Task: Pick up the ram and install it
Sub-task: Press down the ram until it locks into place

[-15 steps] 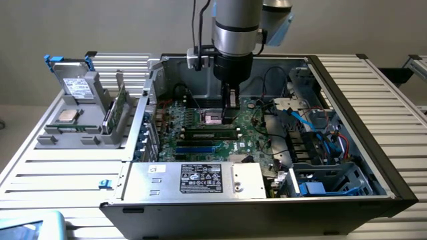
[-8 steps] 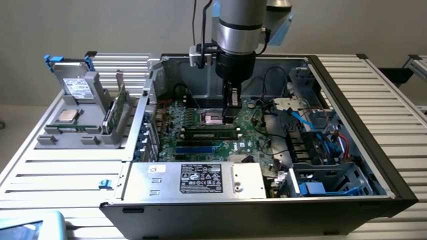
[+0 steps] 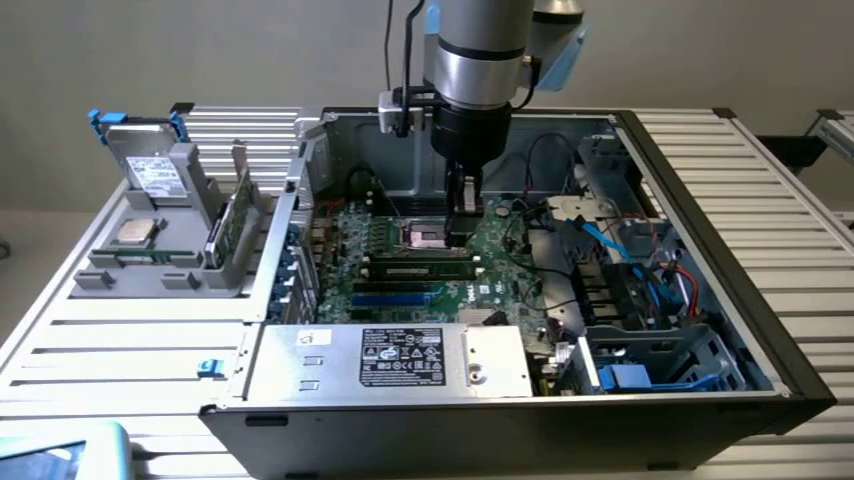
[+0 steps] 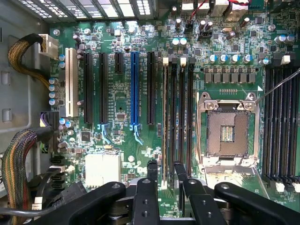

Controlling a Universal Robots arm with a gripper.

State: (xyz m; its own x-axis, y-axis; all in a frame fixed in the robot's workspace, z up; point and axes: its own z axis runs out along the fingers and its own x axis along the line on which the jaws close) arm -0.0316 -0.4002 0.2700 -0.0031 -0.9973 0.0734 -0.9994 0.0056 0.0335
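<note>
Centrally, the ram (image 4: 165, 117), a thin green stick seen edge-on, stands in a memory slot just beside the empty processor socket (image 4: 228, 133) on the motherboard (image 4: 123, 101). The pincer (image 4: 165, 168) hangs above it, its 2 fingers partly open astride the stick's line, gripping nothing. The open computer case (image 3: 534, 430) sits on the slatted desk (image 3: 134, 350).

No wording can be read: the black-and-white label (image 3: 403, 357) on the silver metal box (image 3: 287, 378) carries print (too fine to make out).
</note>
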